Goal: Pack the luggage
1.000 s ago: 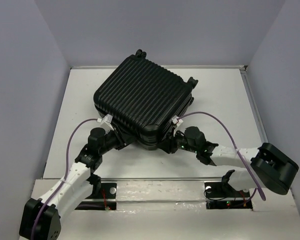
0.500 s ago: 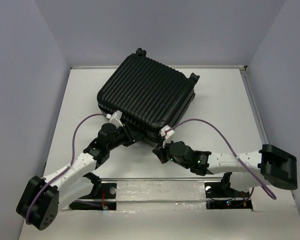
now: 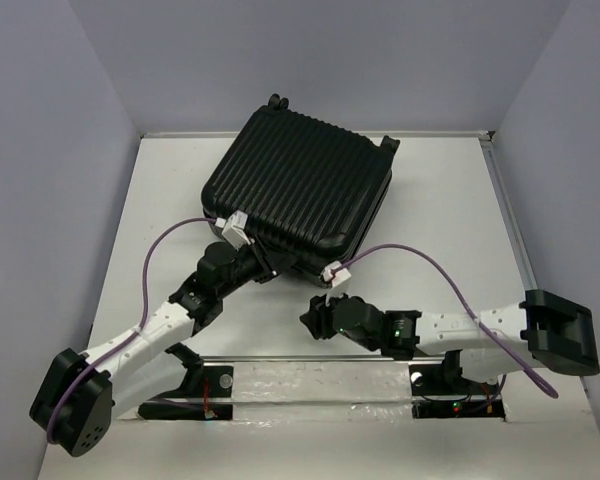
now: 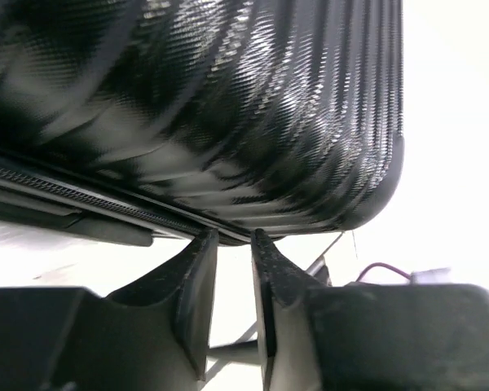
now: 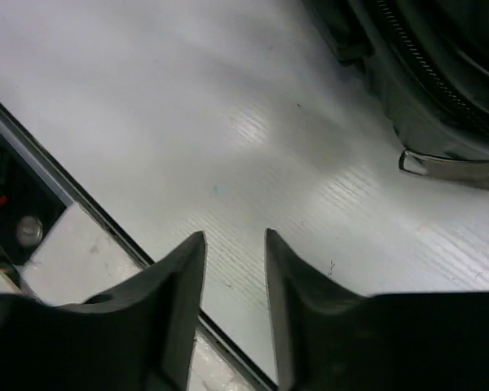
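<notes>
1. Top external view: A large black hard-shell suitcase (image 3: 300, 190) lies flat and closed on a white table (image 3: 440, 220), at the far middle and turned at an angle. Its ribbed shell faces up. Small caster wheels (image 3: 277, 102) show along its far edge. The left gripper (image 3: 260, 265) is at the suitcase's near left edge, touching or just short of it. The right gripper (image 3: 310, 320) is low over bare table, near the suitcase's near corner but apart from it. A purple cable (image 3: 155, 265) loops over the left arm and another purple cable (image 3: 430, 258) arcs over the right arm.

2. Left wrist view: The suitcase (image 4: 228, 106) fills the upper frame, showing its woven-texture ribs and one rounded corner. A zipper seam (image 4: 81, 191) runs along its lower rim. The left gripper (image 4: 232, 240) points up at that rim, and its fingers (image 4: 197, 285) stand a narrow gap apart. Nothing shows between them, and their tips reach the seam line. Whether they touch it cannot be told. Bright table (image 4: 456, 163) lies to the right.

3. Right wrist view: The right gripper (image 5: 232, 236) hangs over the bare table (image 5: 187, 122), its fingers (image 5: 179, 285) slightly parted and holding nothing. The suitcase (image 5: 440, 81) sits in the upper right corner, well clear of the fingertips. A metal zipper pull (image 5: 448, 167) lies at its base, on or just above the table. The table's dark near edge (image 5: 33, 138) crosses the lower left.
</notes>
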`<state>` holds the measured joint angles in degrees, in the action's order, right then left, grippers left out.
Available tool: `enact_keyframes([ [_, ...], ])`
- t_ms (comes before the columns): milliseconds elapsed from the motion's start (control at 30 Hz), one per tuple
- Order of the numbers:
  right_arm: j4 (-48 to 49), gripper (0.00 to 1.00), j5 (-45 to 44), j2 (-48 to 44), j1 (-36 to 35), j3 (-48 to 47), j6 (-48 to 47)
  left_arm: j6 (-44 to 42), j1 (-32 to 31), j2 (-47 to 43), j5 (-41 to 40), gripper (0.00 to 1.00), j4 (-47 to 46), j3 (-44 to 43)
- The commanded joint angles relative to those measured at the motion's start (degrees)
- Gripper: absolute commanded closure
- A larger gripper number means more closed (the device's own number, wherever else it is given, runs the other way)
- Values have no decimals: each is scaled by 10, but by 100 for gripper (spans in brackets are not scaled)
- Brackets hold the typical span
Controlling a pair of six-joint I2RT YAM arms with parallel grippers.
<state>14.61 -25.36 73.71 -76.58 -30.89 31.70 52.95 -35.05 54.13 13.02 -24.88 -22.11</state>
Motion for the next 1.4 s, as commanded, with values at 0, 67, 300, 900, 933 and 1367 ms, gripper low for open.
enact_keyframes([
  [0,-19,48,-56,-72,30,25,63,-39,-1,-35,-47,64,30,-22],
  [67,-21,47,-37,-121,69,62,76,-67,3,-55,-61,61,96,-41],
  [300,-41,39,31,-184,164,71,14,-78,4,-80,-50,60,123,-10],
  [900,38,63,12,-66,172,-5,-39,-72,3,1,-16,62,33,3],
  [933,45,66,13,-62,172,-5,-39,-72,3,3,-15,63,30,3],
  [1367,-7,93,-15,-12,77,-73,-49,-58,-10,136,-4,69,-53,-70],
])
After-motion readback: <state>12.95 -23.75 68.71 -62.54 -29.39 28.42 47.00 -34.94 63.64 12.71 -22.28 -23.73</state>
